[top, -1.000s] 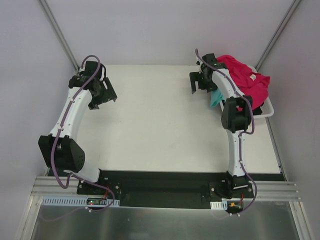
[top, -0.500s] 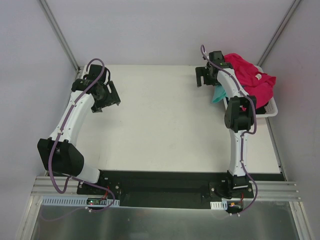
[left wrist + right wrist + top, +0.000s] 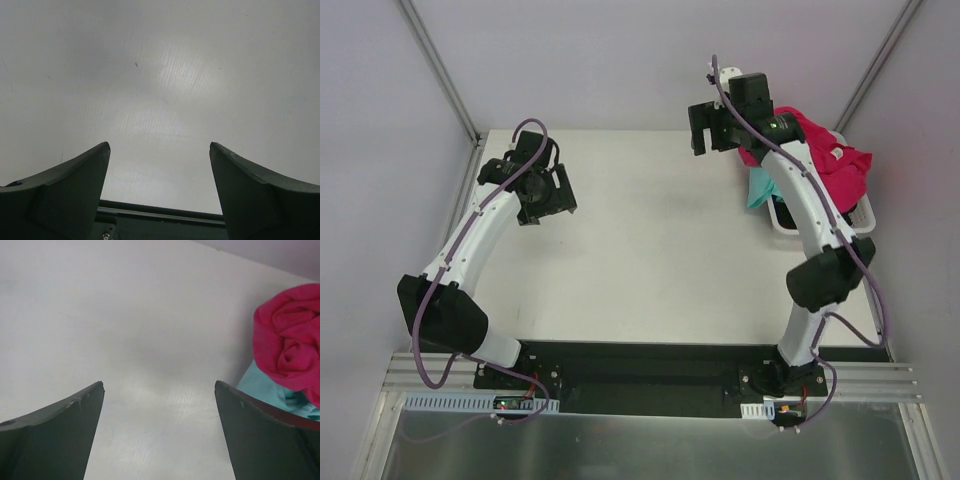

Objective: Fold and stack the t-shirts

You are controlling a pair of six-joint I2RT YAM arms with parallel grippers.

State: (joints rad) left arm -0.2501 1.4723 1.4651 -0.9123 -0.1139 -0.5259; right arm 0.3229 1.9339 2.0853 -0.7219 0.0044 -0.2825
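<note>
Everywhere pale: white table (image 3: pixel 650 250) between grey walls (image 3: pixel 620 60), left gripper (image 3: pixel 157 147) and right gripper (image 3: pixel 159 385) both spread wide, empty.

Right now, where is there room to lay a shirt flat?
The big bare middle of the table, between the left claw and the right claw, is free. The far right corner is crowded: the white basket is heaped with the pink t-shirt, and the teal t-shirt spills over its rim.
</note>
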